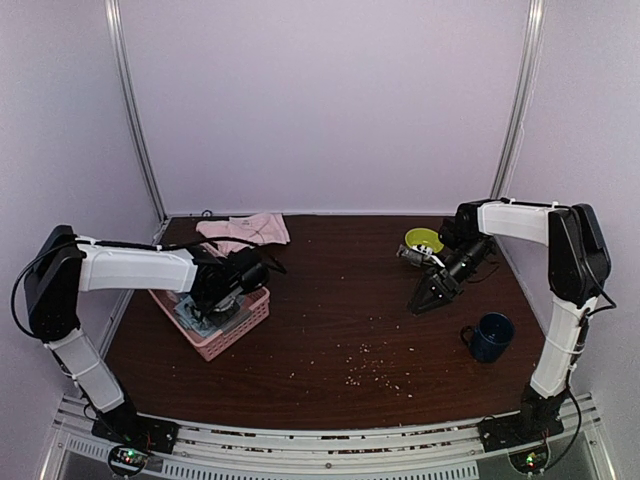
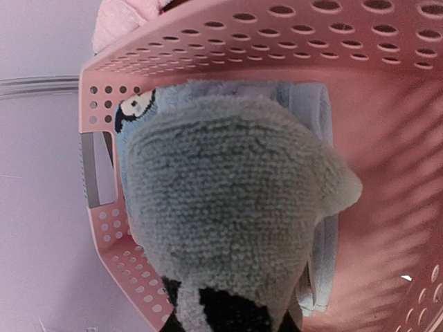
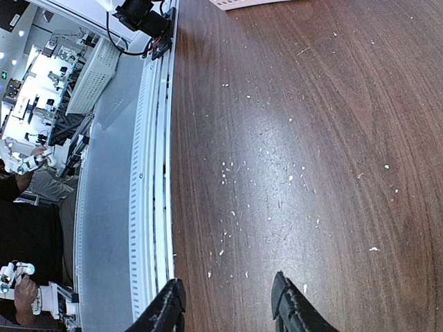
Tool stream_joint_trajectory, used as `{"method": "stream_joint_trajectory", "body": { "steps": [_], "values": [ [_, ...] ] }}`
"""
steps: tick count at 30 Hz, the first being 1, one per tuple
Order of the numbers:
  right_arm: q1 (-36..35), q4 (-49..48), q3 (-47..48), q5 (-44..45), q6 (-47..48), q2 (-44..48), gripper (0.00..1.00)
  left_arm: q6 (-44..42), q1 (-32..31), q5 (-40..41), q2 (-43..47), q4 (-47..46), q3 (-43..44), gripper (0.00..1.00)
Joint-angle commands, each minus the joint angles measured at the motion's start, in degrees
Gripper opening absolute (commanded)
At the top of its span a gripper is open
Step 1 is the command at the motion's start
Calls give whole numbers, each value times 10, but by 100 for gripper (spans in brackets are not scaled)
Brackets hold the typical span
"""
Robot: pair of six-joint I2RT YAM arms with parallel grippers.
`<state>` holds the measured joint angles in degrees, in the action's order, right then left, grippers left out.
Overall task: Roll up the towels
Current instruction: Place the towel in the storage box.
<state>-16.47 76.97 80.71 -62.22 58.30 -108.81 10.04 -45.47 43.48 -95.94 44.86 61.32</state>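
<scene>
The tabletop (image 1: 340,300) is carrying all items.

1. The pink basket (image 1: 252,318) is sitting at the left edge of the tabletop. Folded blue-grey towels (image 2: 320,111) are lying inside it.
2. The pale pink towel (image 1: 245,230) is lying loosely spread near the far-left corner, just beyond the basket.
3. The sage green towel (image 2: 221,207) is hanging inside the basket, above the blue-grey towels. The left claw (image 2: 208,312) is clenching one end of this towel, and the cloth is bulging out from between the fingers.
4. The right claw (image 3: 228,289) is hovering well above bare wood toward the right edge. Its fingers are standing apart and are grasping nothing.
5. The blue mug (image 1: 490,337) is standing upright near the right edge, on the near side of the right claw.
6. The green bowl (image 1: 423,240) is sitting near the far-right corner.
7. Pale crumbs (image 1: 375,365) are lying scattered toward the middle of the near edge.
</scene>
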Motion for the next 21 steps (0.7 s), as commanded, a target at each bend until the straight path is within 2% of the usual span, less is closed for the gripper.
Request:
{"method": "stream_joint_trajectory", "body": {
  "steps": [1, 12, 16, 21],
  "values": [
    [4, 7, 6, -13, -1, -6, 44, 5, -4, -22, -13, -13, -13, 0],
    [4, 7, 4, -12, -1, -7, 44, -66, 47, -148, -73, -116, -33, 0],
    [4, 7, 3, -12, -2, -9, 44, -95, 78, -152, -68, -137, -41, 0],
    [4, 7, 3, -12, -3, -16, 44, -141, 143, -205, -41, -148, -36, 0]
  ]
}}
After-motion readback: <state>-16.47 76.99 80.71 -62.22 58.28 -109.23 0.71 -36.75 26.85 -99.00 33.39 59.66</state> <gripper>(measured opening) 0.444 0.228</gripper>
